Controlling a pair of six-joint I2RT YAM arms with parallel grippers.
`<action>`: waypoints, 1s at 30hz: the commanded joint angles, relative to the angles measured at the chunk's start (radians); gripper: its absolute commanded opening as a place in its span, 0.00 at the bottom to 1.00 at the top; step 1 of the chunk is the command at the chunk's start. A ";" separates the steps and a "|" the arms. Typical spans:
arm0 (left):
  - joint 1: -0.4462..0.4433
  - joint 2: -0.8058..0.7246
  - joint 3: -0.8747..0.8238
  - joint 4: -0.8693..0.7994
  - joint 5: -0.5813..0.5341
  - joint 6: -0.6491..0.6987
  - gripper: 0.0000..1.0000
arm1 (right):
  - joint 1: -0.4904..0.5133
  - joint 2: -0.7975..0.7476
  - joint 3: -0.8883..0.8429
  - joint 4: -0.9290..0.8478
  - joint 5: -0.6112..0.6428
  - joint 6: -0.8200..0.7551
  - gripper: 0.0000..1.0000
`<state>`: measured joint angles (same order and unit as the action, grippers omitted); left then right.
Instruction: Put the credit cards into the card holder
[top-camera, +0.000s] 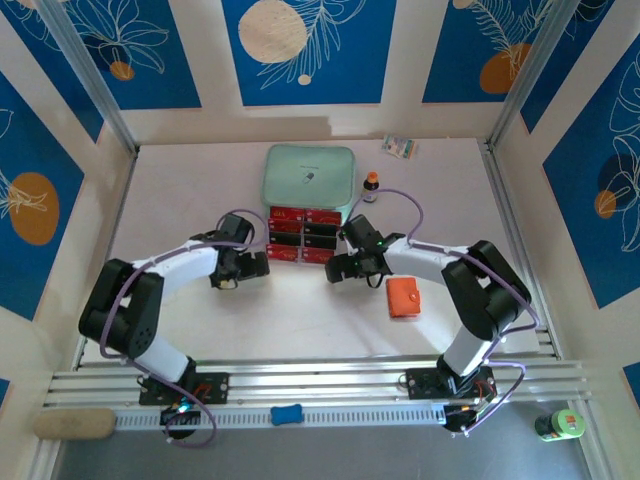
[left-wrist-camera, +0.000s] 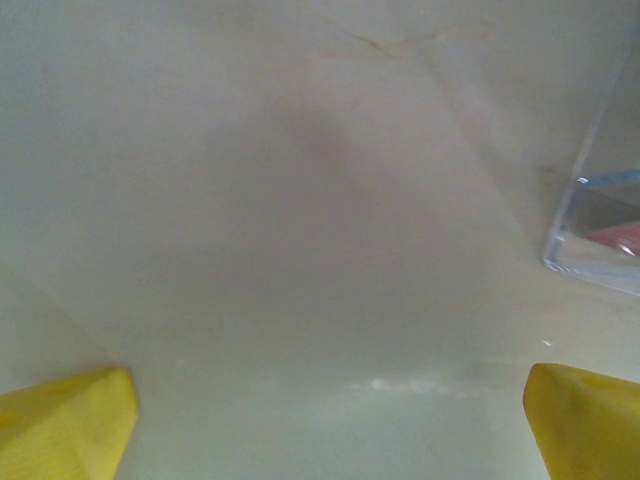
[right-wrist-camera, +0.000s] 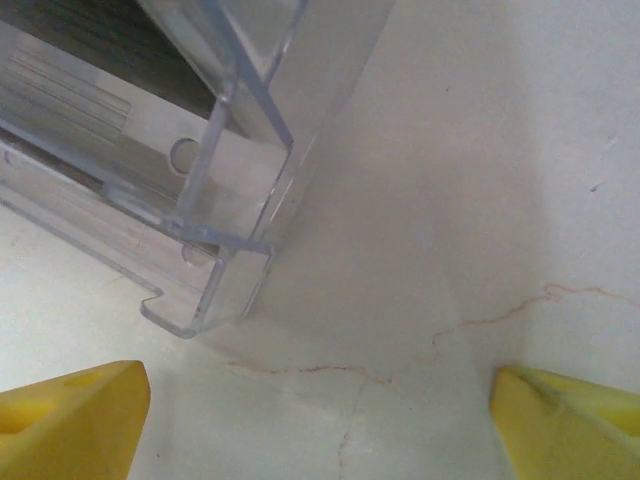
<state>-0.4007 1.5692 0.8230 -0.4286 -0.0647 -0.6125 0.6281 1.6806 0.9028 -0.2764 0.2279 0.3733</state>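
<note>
Eight credit cards (top-camera: 305, 235), red and black, lie in two columns of four at desk (top-camera: 300, 320) centre; one orange card holder (top-camera: 404, 297), folded shut, lies to their right. Left fingers (left-wrist-camera: 70, 425) and right fingers (right-wrist-camera: 70, 415) are spread wide, grasping nothing.

red-black credit cards (top-camera: 304, 234); shut orange card holder (top-camera: 404, 297)

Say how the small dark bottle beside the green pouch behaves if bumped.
The bottle stands upright, narrow for its height, so it would probably tip easily. It looks round, so it might then roll. Being small, it is likely light.
</note>
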 joint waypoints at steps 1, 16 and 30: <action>-0.009 0.047 0.028 0.038 0.029 -0.012 1.00 | -0.012 0.050 0.035 0.049 0.016 -0.031 0.90; -0.009 0.129 0.126 0.041 0.021 -0.030 1.00 | -0.037 0.120 0.148 0.012 0.068 -0.071 0.88; -0.008 0.083 0.189 -0.089 0.023 -0.011 1.00 | -0.028 0.082 0.173 -0.067 0.062 -0.069 0.88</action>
<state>-0.4026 1.6672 0.9810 -0.5095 -0.0483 -0.6449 0.6018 1.7767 1.0542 -0.3447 0.2737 0.3206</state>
